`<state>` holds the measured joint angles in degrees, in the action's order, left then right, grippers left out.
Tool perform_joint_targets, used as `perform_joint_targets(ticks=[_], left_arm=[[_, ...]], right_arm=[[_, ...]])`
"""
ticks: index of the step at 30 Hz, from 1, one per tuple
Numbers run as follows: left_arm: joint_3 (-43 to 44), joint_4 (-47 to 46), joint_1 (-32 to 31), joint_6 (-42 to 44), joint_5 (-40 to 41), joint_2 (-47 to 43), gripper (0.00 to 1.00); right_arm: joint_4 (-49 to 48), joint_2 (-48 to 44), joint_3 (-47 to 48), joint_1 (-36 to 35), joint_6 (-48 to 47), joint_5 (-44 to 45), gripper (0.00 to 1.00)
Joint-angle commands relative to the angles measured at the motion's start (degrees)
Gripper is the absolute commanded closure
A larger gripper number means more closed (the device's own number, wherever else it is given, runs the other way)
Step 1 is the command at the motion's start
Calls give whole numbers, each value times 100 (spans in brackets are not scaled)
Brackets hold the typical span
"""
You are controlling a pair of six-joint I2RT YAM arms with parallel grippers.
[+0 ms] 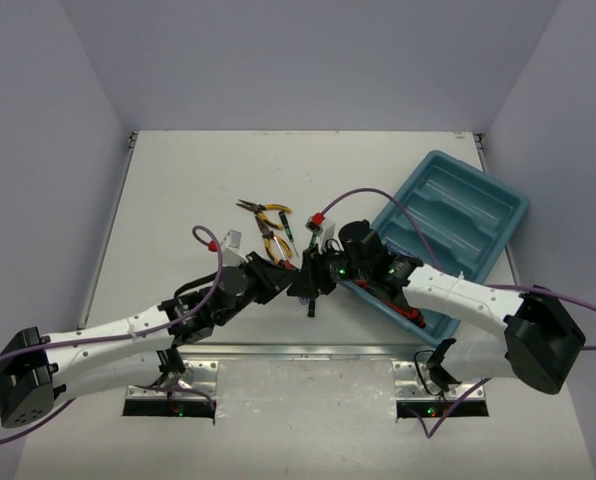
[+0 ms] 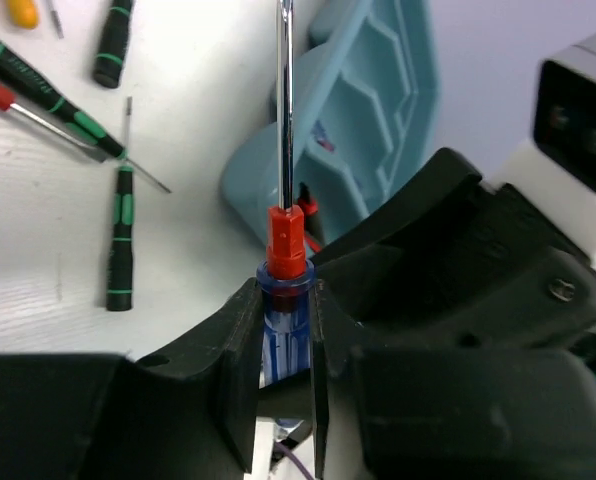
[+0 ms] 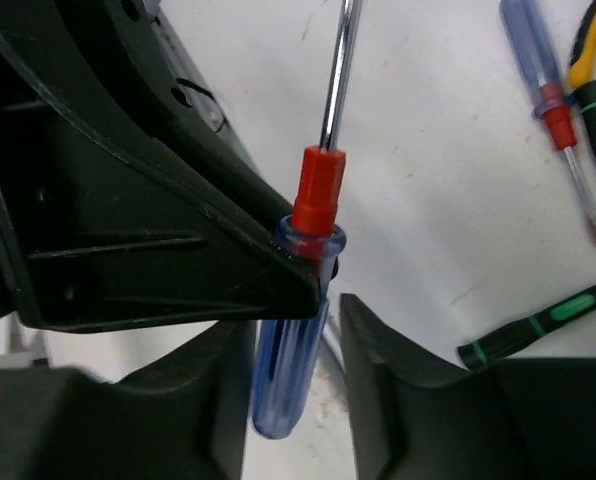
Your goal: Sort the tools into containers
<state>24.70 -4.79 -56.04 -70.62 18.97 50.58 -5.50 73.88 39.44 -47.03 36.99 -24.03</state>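
My left gripper (image 1: 294, 284) and right gripper (image 1: 320, 278) meet at the table's middle, left of the teal tray (image 1: 483, 195). In the left wrist view my left gripper (image 2: 283, 305) is shut on a blue-handled screwdriver (image 2: 285, 250) with a red collar, its shaft pointing away. In the right wrist view my right gripper (image 3: 296, 325) is open, its fingers (image 3: 378, 385) on either side of the same blue handle (image 3: 290, 370) with a gap on the right. Yellow-handled pliers (image 1: 268, 222) and black-green screwdrivers (image 2: 120, 240) lie on the table.
Red-handled tools (image 1: 406, 308) lie in the tray's near compartment. Another blue-handled screwdriver (image 3: 538, 75) and a black-green one (image 3: 538, 322) lie on the table beside my right gripper. The tray's corner (image 2: 378, 110) is just beyond my left gripper.
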Motion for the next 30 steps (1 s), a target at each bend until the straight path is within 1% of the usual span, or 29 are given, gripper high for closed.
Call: perform_joint_targets(ticks=[1,2,3,4,5,6,8,9,10,11,13,14,15,16,18,20,21,23,26,27,29,30], left_arm=[[-55,-951,-83,147,-176,-145,83],[-53,-938,-83,215,-159,-153,70],[1,-874,-83,270,-119,-170,52],[119,-658,-83,322,-10,-211,21],[158,-410,-83,356,118,-242,3],[352,-119,-83,479,400,-269,0],[912,1606,-74,467,1125,-216,0],[1148,1621,-74,375,1438,-216,0],[1492,2992,-51,124,1919,-125,0],[1682,3486,7,-119,2259,-97,0],[1640,3827,180,-172,2458,-160,0],[1552,3839,207,-159,2485,-209,0],[1336,3661,374,-104,2365,-292,0],[1193,3474,626,-4,2093,-339,0],[897,3111,1057,389,1552,-359,0],[801,2718,1464,630,1099,-229,0],[810,2685,1534,706,1020,-142,0],[928,2677,1638,898,909,101,0],[1135,2835,1717,1023,818,503,0],[1225,2891,1747,1044,811,623,0],[1329,3033,1801,996,830,816,0],[1375,3071,1824,980,836,864,0]], right_arm=[[-449,193,131,-59,22,19,91],[-443,197,134,-53,-20,51,93],[-304,174,165,-52,-72,118,99],[-78,86,202,-52,-240,315,100],[-4,2,213,-52,-412,381,100],[383,-77,316,-46,-809,714,100],[1821,-389,650,-15,-1713,2310,100],[1833,-392,653,26,-2059,2324,100],[2606,-695,759,186,-2647,3323,99],[2904,-837,762,421,-3288,3658,97],[3168,-1181,631,948,-4142,4394,87],[3197,-1235,566,1027,-4260,4510,88],[3196,-1396,504,1363,-4565,4475,91],[3191,-1547,453,1759,-4934,4263,94],[3168,-1630,396,2288,-5410,3993,99],[3162,-1470,389,2810,-5807,4086,100],[3167,-1332,388,3077,-6030,4163,100],[3137,-911,381,3212,-6172,4296,100],[3142,-527,397,3226,-6068,4302,100],[3184,-433,370,3226,-5968,4356,95],[3196,-471,275,3226,-5907,4480,78],[3187,-488,232,3226,-5888,4512,73]])
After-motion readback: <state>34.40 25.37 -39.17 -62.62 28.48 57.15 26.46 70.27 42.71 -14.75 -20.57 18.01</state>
